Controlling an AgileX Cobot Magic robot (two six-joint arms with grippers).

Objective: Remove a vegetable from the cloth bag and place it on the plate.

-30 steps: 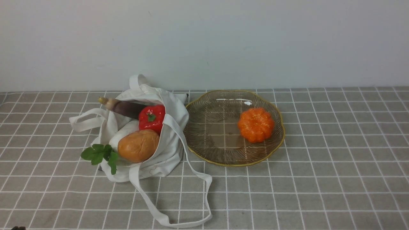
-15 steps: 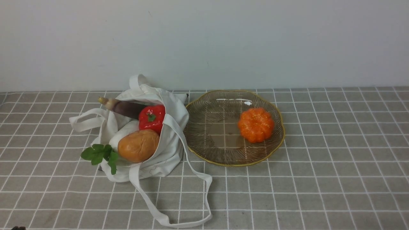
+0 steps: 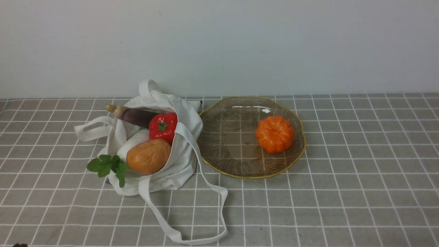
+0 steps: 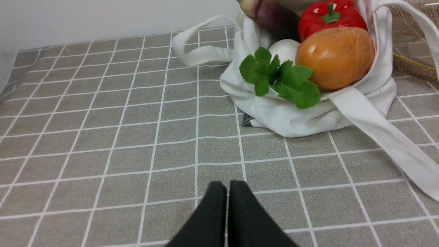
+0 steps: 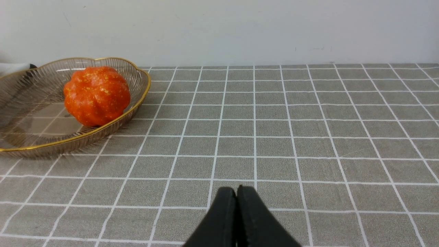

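While your pumpkin [image 3: 274,133] rests on the plate [image 3: 219,161] beside the cloth bag [image 3: 181,164], left end effector [image 4: 227,187] and right end effector [image 5: 236,192] sit closed, empty

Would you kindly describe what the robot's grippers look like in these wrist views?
Only the fingertips show. The left gripper and right gripper each have two matte black fingers tapering to rounded tips. No cables, markings or arm links are visible.
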